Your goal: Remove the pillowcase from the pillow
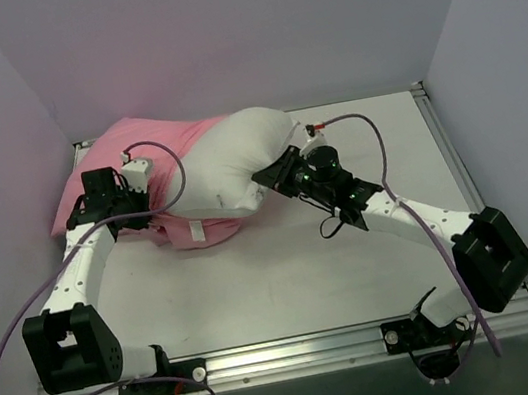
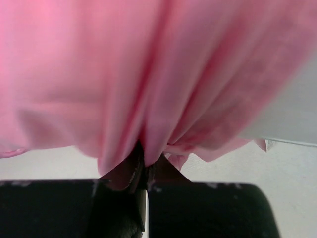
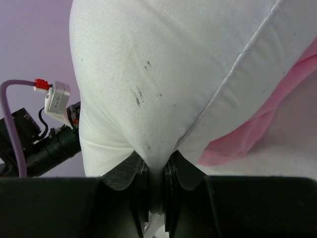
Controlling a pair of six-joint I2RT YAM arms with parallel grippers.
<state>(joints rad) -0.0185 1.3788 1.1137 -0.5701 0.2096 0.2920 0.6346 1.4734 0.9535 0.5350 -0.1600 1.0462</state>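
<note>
The white pillow [image 1: 238, 161] lies at the back left of the table, its right half bare. The pink pillowcase [image 1: 137, 163] still covers its left half and bunches under its near edge. My left gripper [image 1: 143, 199] is shut on a fold of the pillowcase [image 2: 148, 89], which fills the left wrist view. My right gripper [image 1: 263, 179] is shut on the pillow's bare near right corner [image 3: 158, 99]. Pink pillowcase fabric [image 3: 247, 139] shows beside the pillow at the right of that view.
The white tabletop [image 1: 287, 275] has metal rails at its edges. Purple-grey walls close in on the left, back and right. The left arm's wrist with a purple cable [image 3: 20, 124] shows at the left of the right wrist view.
</note>
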